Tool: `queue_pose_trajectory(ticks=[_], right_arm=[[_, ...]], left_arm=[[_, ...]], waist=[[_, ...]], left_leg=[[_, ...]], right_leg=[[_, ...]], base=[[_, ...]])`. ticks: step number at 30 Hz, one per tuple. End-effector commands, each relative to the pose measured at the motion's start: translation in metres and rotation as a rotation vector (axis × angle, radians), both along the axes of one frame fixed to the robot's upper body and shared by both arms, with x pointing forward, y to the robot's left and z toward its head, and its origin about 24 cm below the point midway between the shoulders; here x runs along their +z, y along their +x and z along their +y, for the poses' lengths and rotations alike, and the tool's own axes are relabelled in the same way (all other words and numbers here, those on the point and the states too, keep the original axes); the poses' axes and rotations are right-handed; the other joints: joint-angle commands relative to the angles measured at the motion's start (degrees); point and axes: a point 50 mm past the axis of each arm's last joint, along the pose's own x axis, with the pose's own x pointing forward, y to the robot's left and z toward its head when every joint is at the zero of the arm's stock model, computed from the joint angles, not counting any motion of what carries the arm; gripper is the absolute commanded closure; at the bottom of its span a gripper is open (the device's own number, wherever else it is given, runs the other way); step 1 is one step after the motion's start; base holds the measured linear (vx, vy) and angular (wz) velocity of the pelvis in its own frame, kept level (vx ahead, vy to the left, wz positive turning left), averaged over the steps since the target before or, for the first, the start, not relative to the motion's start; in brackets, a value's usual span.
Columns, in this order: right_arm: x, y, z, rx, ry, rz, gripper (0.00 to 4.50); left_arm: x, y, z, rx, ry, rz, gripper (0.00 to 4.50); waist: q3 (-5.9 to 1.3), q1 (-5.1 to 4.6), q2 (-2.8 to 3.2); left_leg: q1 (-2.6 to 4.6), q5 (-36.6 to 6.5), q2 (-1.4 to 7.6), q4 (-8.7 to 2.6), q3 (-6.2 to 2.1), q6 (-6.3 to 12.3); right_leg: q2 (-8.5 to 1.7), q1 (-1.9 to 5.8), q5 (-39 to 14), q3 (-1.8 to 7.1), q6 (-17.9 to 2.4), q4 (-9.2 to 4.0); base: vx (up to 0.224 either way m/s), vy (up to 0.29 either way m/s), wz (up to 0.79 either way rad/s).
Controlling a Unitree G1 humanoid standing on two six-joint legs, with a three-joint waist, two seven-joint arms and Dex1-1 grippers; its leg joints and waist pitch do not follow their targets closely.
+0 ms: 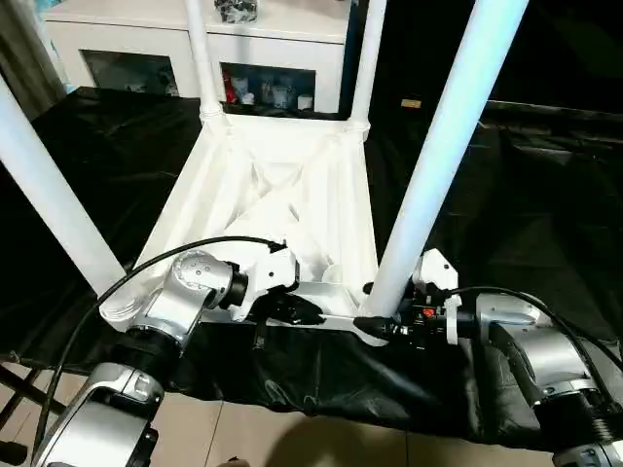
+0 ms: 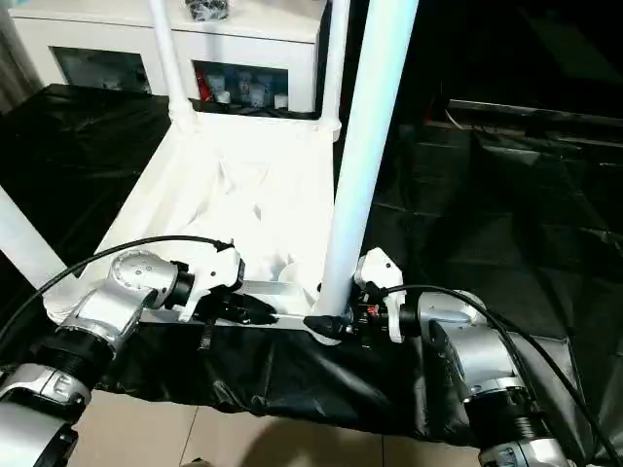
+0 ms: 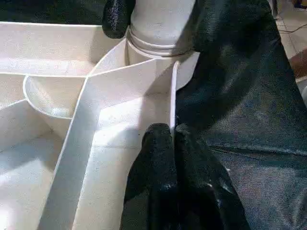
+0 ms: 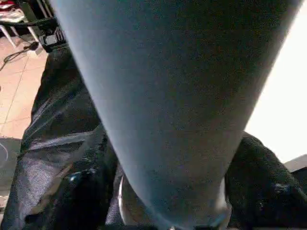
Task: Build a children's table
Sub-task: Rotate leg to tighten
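- Head views: The children's table lies upside down on the black-sheeted bench, ribbed underside up, four legs standing in its corner sockets. Your right tool brackets the base of the near right leg where it meets the socket; your left tool sits on the near rim beside it. Judged from here, this leg needs its final seating, so press along its axis, not sideways.
- Left wrist view: Your left tool is clenched on the thin upright rim wall of the top. Keep that pinch firm to stop the top sliding on the sheet.
- Right wrist view: The leg runs between your right tool's fingers, which flank it at the socket collar. Whether they grip it or merely surround it, you cannot tell. Confirm contact before twisting or pushing.
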Motion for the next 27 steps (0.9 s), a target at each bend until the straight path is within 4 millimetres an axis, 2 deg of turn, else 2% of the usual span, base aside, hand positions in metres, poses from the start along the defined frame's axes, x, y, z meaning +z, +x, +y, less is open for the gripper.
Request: queue_pose_trajectory(ticks=[1,8,13,14,15,16,17,18,19,20,21,23,24,27], right_arm=[[-0.01,-0.018,0.032,0.201,0.032,0.084,1.79],[-0.013,-0.019,0.032,0.178,0.042,0.102,2.06],[-0.02,-0.016,0.036,0.059,0.085,0.116,2.07],[-0.026,-0.011,0.041,-0.051,0.097,0.115,2.07],[-0.027,-0.011,0.042,-0.057,0.097,0.115,2.09],[-0.031,-0.006,0.046,-0.155,0.096,0.117,2.1],[-0.033,-0.004,0.047,-0.189,0.091,0.117,2.11],[-0.036,-0.003,0.05,-0.218,0.083,0.12,2.13],[-0.036,-0.003,0.05,-0.218,0.083,0.12,2.13],[-0.041,0.002,0.056,-0.302,0.049,0.12,2.15],[-0.043,0.004,0.057,-0.339,0.036,0.119,2.19],[-0.047,0.013,0.064,-0.47,-0.002,0.121,2.19],[-0.048,0.018,0.07,-0.544,-0.002,0.126,2.19],[-0.046,0.021,0.078,-0.555,0.01,0.109,2.19]], left_arm=[[0.009,0.007,-0.015,0.001,-0.027,-0.047,4.5],[0.008,0.011,-0.015,0.062,-0.028,-0.076,4.5],[0.007,0.015,-0.026,0.164,-0.048,-0.096,4.5],[0.005,0.014,-0.036,0.204,-0.07,-0.096,4.5],[0.005,0.014,-0.036,0.207,-0.072,-0.096,4.5],[0.003,0.012,-0.045,0.231,-0.085,-0.095,4.5],[0.002,0.012,-0.048,0.236,-0.087,-0.094,4.5],[0.001,0.011,-0.052,0.247,-0.086,-0.096,4.5],[0.001,0.011,-0.052,0.247,-0.086,-0.096,4.5],[-0.001,0.009,-0.061,0.272,-0.088,-0.1,4.5],[-0.001,0.008,-0.065,0.283,-0.09,-0.101,4.5],[-0.002,0.007,-0.076,0.318,-0.102,-0.107,4.5],[-0.001,0.006,-0.085,0.333,-0.113,-0.109,4.5],[-0.001,0.004,-0.092,0.331,-0.118,-0.113,4.5]], waist=[[-2.81,-0.15,-0.46],[-2.74,-0.09,-0.5],[-2.4,-0.26,-0.5],[-2.33,-0.37,-0.4],[-2.31,-0.58,-0.39],[-2.07,-0.95,-0.42],[-2.01,-1.2,-0.51],[-2.01,-1.32,-0.55],[-1.98,-1.53,-0.36],[-2.01,-2.22,-0.36],[-1.94,-2.53,-0.3],[-1.9,-3.79,-0.17],[-1.83,-4.33,-0.18],[-1.83,-5.14,0.0]], left_leg=[[0.28,-12.5,3.54,-3.47,-1.27,2.97],[0.32,-12.7,3.52,-3.43,-1.24,3.06],[0.71,-15.4,3.57,-3.63,-1.34,2.15],[0.71,-16.4,3.57,-3.76,-1.54,1.66],[0.8,-17.1,3.6,-3.83,-1.53,1.29],[0.81,-18.8,3.49,-3.95,-1.82,0.6],[0.92,-20.2,3.33,-3.94,-2.01,0.12],[0.97,-20.6,3.28,-3.95,-2.13,0.02],[1.02,-21.1,3.27,-3.96,-2.18,-0.07],[1.02,-22.3,3.34,-4.06,-2.42,-0.33],[1.08,-22.6,3.33,-4.13,-2.41,-0.35],[1.05,-24.8,3.15,-4.23,-2.83,-1.02],[0.62,-25.5,2.99,-4.34,-3.07,-1.07],[1.02,-28.0,2.83,-4.27,-3.44,-0.95]], right_leg=[[-4.32,2.52,-15.8,2.85,-10.9,-4.34],[-4.39,2.5,-16.9,2.8,-10.6,-4.5],[-4.51,2.04,-21.4,2.9,-10.0,-5.1],[-4.58,2.02,-23.5,2.9,-9.4,-5.24],[-4.61,1.81,-24.3,2.94,-9.3,-5.34],[-4.72,1.79,-27.5,2.77,-8.5,-5.74],[-4.77,1.68,-31.0,2.63,-7.2,-6.12],[-4.83,1.67,-32.4,2.54,-6.6,-6.26],[-4.86,1.56,-33.4,2.56,-6.2,-6.42],[-4.82,1.53,-34.3,2.44,-5.4,-6.6],[-4.73,1.37,-34.1,2.42,-5.5,-6.73],[-4.68,1.5,-35.5,1.88,-5.1,-6.97],[-4.64,1.82,-36.2,1.63,-4.5,-7.08],[-4.72,1.48,-37.2,1.51,-3.8,-7.73]], base=[[0.0,0.0,0.0],[0.0,0.0,0.0],[0.0,0.0,0.0],[0.0,0.0,0.0],[0.0,0.0,0.0],[0.0,0.0,0.0],[0.0,0.0,0.0],[0.0,0.0,0.0],[0.0,0.0,0.0],[0.0,0.0,0.0],[0.0,0.0,0.0],[0.0,0.0,0.0],[0.0,0.0,0.0],[0.0,0.0,0.0]])
